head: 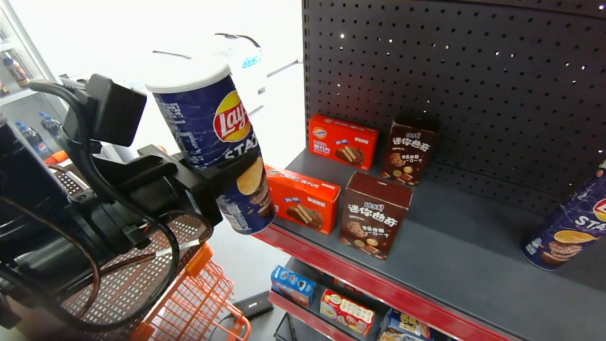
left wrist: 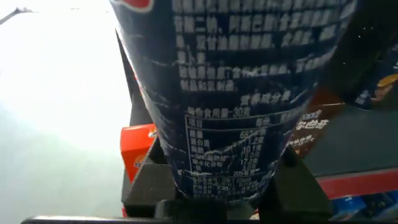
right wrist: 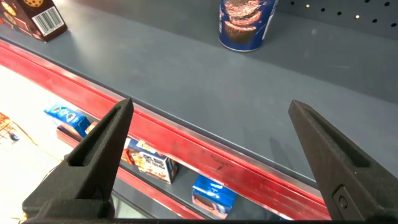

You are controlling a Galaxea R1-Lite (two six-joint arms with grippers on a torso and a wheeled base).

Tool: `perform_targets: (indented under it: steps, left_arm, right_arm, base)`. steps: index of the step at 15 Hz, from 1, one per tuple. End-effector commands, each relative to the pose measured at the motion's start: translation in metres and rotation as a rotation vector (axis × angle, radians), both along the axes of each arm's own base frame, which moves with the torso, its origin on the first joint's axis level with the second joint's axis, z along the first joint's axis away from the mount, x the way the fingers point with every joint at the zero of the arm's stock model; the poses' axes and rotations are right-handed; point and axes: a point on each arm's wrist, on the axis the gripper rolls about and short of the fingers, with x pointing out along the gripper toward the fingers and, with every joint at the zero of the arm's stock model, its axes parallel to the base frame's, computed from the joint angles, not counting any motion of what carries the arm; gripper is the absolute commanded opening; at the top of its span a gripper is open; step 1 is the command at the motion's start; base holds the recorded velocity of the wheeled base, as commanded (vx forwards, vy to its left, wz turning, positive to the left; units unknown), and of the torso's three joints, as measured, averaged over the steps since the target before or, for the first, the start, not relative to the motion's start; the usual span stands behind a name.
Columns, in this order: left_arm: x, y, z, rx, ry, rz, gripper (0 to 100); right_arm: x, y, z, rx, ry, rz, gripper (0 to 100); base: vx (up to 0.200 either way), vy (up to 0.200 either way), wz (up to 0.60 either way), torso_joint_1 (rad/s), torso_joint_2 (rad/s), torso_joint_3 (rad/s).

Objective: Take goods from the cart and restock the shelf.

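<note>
Washed-out bright light [head: 118, 28] at the far end, grey floor [head: 239, 263], drinks cooler [head: 21, 94] at left.

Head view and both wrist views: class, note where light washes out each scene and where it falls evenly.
Head view: white washout behind the chip can, shelf evenly lit. Left wrist view: washout beside the chip can. Right wrist view: even light on the shelf.

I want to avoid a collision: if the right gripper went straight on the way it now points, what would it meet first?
Probably the blue can farther back on the shelf, or the bare grey board near it; the right gripper, fingers open, aims there.
</note>
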Motion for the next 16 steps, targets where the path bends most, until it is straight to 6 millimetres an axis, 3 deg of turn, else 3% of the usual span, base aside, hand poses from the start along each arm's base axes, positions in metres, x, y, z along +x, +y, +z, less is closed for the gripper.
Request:
perform_targets:
  steps: [1, 4, 11, 16]
  left_arm:
    - [-0.008, -0.002, 0.003, -0.003, -0.011, -0.042, 0]
    - [-0.018, 0.001, 0.0, 0.032, 0.032, -0.126, 0]
    - [-0.034, -0.003, 0.023, 0.085, 0.111, -0.274, 0]
    - [-0.046, -0.005, 0.004, 0.118, 0.161, -0.388, 0]
  right_arm:
    - [0.0, 0.0, 0.0, 0.0, 0.0, 0.001, 100]
    - [0.0, 0.0, 0.0, 0.0, 0.0, 0.001, 100]
    - [0.0, 0.0, 0.0, 0.0, 0.002, 0.001, 100]
    - [0.0, 0.0, 0.0, 0.0, 0.002, 0.001, 100]
  base:
    - [0.0, 0.0, 0.0, 0.0, 0.0, 0.0]
    - [0.0, 0.0, 0.0, 0.0, 0.0, 0.0]
    - [0.0, 0.0, 0.0, 0.0, 0.0, 0.0]
    - [0.0, 0.0, 0.0, 0.0, 0.0, 0.0]
